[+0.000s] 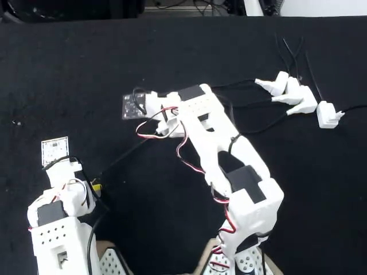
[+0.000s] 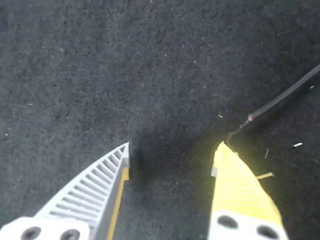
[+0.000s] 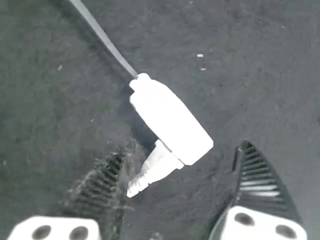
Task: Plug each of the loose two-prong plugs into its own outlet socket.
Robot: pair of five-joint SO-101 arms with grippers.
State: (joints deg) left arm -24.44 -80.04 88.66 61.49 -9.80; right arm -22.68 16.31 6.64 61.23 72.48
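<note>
High view: the left arm (image 1: 57,212) sits at the near-left corner of the table (image 1: 69,63). The right arm (image 1: 218,137) stretches from the near edge towards the middle. White plugs (image 1: 289,94) lie towards the right edge.

Left wrist view: the left jaws stand part open over bare table, holding nothing, with a cable (image 2: 285,95) near one tip.

Right wrist view: the right jaws stand wide open around a plug (image 3: 170,120) lying flat, not gripped.

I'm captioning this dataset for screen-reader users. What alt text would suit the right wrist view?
A white plug lies on black cloth between the open fingers of the right gripper, not yet gripped. A thin cable runs from its far end, and its narrower ribbed end points back toward the gripper.
</note>
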